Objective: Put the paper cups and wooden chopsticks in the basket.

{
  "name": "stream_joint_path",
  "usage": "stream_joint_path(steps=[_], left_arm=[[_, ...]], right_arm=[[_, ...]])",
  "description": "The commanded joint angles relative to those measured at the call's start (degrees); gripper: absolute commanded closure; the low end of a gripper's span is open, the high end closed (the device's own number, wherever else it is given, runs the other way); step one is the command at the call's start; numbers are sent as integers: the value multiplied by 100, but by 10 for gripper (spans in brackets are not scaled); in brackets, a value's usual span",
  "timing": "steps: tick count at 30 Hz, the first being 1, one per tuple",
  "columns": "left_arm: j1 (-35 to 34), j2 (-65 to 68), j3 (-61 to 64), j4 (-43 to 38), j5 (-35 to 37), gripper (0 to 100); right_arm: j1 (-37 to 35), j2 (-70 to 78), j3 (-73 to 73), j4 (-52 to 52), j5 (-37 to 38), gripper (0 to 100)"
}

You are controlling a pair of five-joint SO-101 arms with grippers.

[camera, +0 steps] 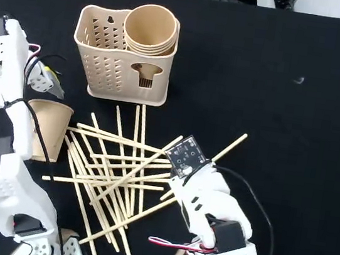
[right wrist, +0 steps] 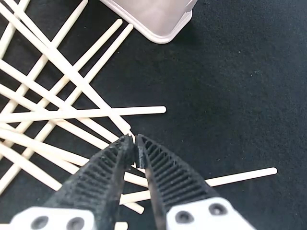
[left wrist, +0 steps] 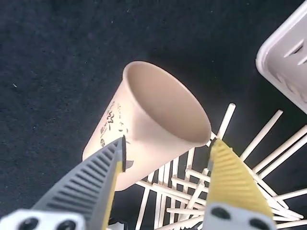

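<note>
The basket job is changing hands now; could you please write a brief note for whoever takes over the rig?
Left gripper: open, above a loose paper cup lying on the table beside the chopstick pile.
Right gripper: shut, tips at the end of one chopstick; whether it grips is unclear.
Done: stacked cups sit in the basket.
Left: the loose cup and the scattered chopsticks.

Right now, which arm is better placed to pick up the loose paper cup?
Left. The left gripper is open, with its jaws above the paper cup. The right gripper is shut over the chopsticks, away from the cup.
</note>
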Motion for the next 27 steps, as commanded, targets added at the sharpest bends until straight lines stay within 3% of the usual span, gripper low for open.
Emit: stream_joint_path(steps=[1, 10, 17, 27], left_arm=[[-22, 26, -84, 9, 35, 711], [-75, 1029, -470, 62, 0, 711], [-189, 862, -488, 70, -9, 714], [-576, 695, -233, 70, -1073, 909]], right_arm=[[70, -75, -13, -149, 0, 987], [79, -75, -13, -149, 0, 987], [79, -75, -13, -158, 0, 987], [79, -75, -13, -176, 0, 987]])
